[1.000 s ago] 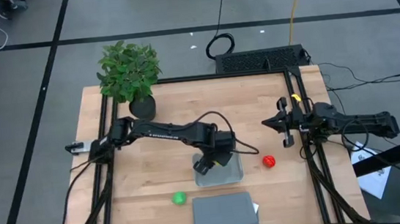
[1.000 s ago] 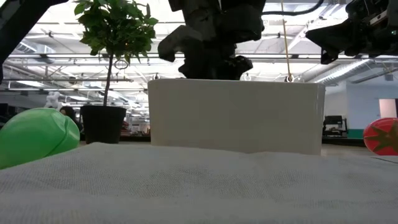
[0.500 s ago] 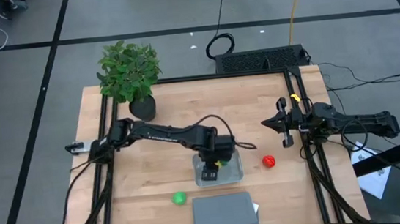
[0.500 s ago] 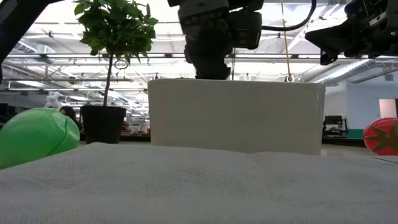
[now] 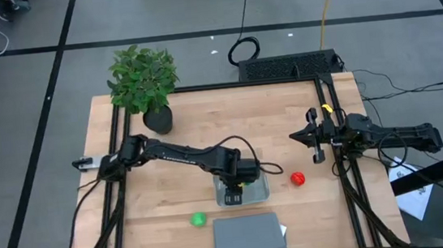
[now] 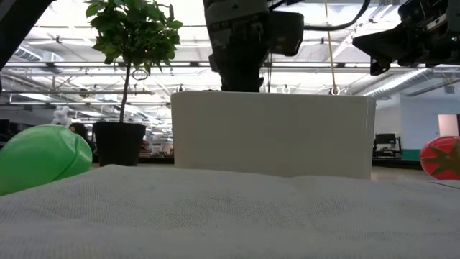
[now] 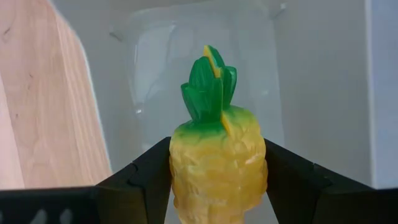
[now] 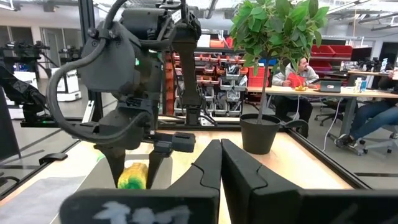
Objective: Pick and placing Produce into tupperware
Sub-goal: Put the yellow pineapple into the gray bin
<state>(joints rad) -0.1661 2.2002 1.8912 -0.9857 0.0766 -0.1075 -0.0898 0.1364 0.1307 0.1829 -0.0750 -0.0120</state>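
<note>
My left gripper [image 5: 234, 193] hangs over the light tupperware [image 5: 262, 193] at the table's middle, shut on the yellow produce piece with a green tip [image 7: 217, 158]. The low view shows the tupperware's pale wall [image 6: 273, 133] with that gripper [image 6: 241, 68] above it. The round red piece [image 5: 298, 178] lies on the wood to the tupperware's right. The round green piece [image 5: 198, 219] lies near the front edge, to its left. My right gripper [image 5: 294, 136] waits shut at the table's right side. My left gripper pinches the yellow body [image 7: 186, 171] of the piece between its two fingers [image 7: 146, 177], one on each side. The fingers point steeply down from above. The green tip [image 7: 208, 87] points away from the wrist toward the tupperware's floor. I cannot tell whether the piece touches that floor.
A flat grey folded cloth lies at the front edge, just before the tupperware. A leafy potted plant [image 5: 144, 78] stands at the far left corner. Black rails [image 5: 113, 142] run along both table sides. People sit at desks in the room beyond [image 8: 298, 71].
My left gripper has rolled its wrist about the line it points along and shifted a little toward the near edge over the tupperware, keeping the yellow piece between its fingers.
</note>
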